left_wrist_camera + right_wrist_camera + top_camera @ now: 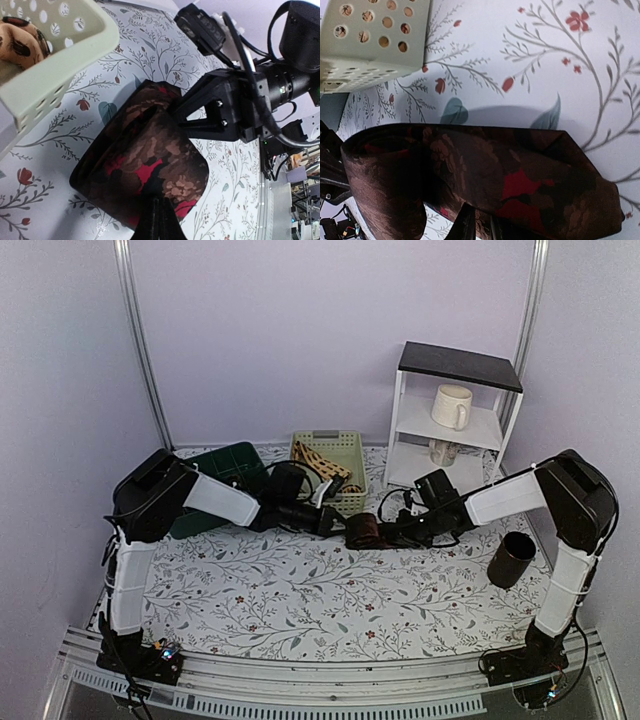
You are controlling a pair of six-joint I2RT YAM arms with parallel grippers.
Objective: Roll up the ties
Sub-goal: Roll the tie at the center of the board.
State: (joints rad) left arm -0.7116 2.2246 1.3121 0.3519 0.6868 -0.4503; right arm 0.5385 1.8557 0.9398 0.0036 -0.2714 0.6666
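Note:
A dark brown tie with red markings point(363, 530) lies partly rolled on the floral cloth between both arms. In the left wrist view the tie point(145, 160) fills the middle, and my left gripper point(159, 207) is shut on its near edge. In the right wrist view the same tie point(485, 170) shows a coil at the left, and my right gripper point(480, 224) is shut on fabric at its lower edge. From above, my left gripper point(335, 523) and my right gripper point(388, 532) flank the roll. A beige tie with dark markings point(320, 462) lies in the basket.
A pale green perforated basket point(350, 445) stands just behind the roll, close in both wrist views point(50, 75) point(375, 40). A dark green bin point(225, 465) sits at the back left. A white shelf with mugs point(455, 410) stands at the back right. A black cup point(512, 558) stands at the right.

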